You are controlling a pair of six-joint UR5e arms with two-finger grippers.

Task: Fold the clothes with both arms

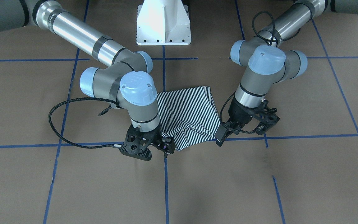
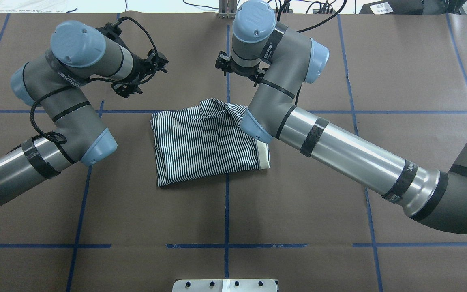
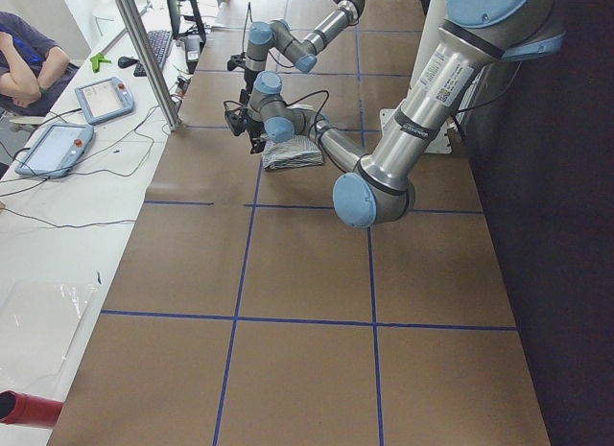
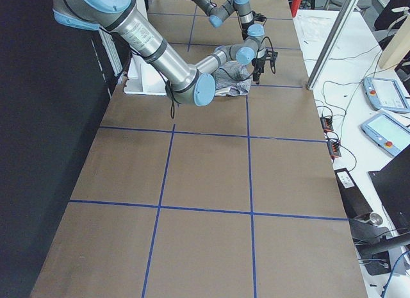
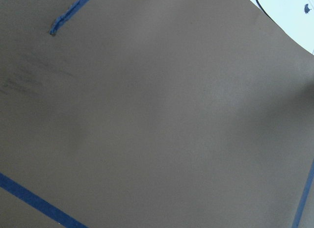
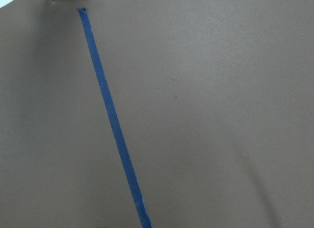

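overhead exterior view: striped polo shirt (image 2: 201, 142) lies folded in a rough rectangle at the middle of the table (image 2: 298, 211), far edge rumpled. it probably handles light and limp, layers prone to slip; best pinched through all layers at the far corners. left gripper (image 1: 222, 137) and right gripper (image 1: 166, 146) sit beside those corners; claws spread wide

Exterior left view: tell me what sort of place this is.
Probably a robotics lab: two robot arms stand at a paper-covered table gridded with blue tape, and teach pendants lie on the side bench.
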